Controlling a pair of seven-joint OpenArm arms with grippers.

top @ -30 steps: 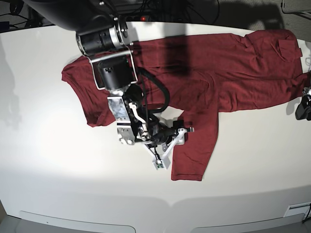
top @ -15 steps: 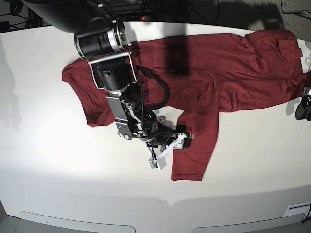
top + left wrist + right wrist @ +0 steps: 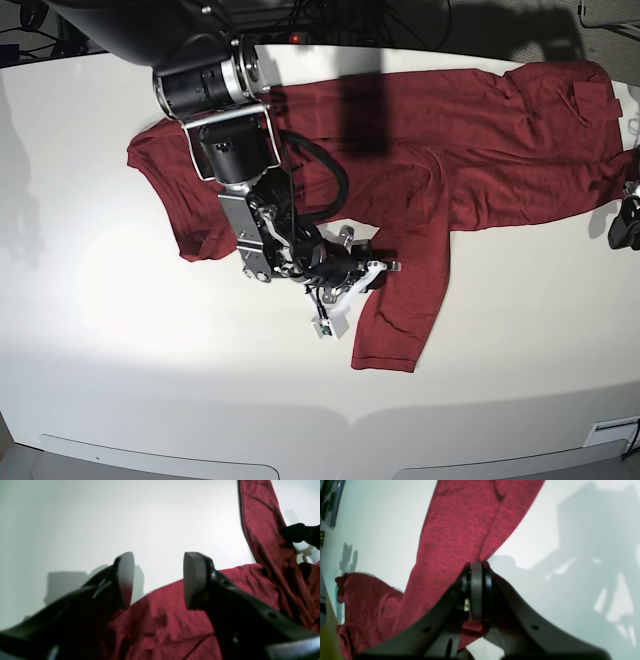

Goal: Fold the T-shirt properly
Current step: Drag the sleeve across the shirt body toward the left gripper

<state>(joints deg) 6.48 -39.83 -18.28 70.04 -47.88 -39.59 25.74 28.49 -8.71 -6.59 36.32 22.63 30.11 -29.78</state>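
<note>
Landmark: the sleeve (image 3: 400,325), nearest part of the shirt (image 3: 460,110), running toward the near side of the table (image 3: 150,370), cuff end foremost.

Right gripper (image 3: 480,563): at the sleeve's side edge, short of the cuff. Changed within the last second: its fingers stood apart, now they are clenched, with a pinch of sleeve edge apparently between the tips. The cuff lies in the same place, so no real carry is seen. Reading: the grasp for the sleeve fold is just made; the fold itself remains to be done.

Left gripper (image 3: 159,580): well off to the sleeve's right, fingers spread above the shirt's edge, holding nothing. No clear change.

Beyond the sleeve: the body of the shirt, spread broadly to both sides, creased, not a neat packet. Judgement: early to middle stage. Next, lift the sleeve and lay it back over the body. Risk: a shallow pinch on thin cloth could slip or twist the sleeve.
</note>
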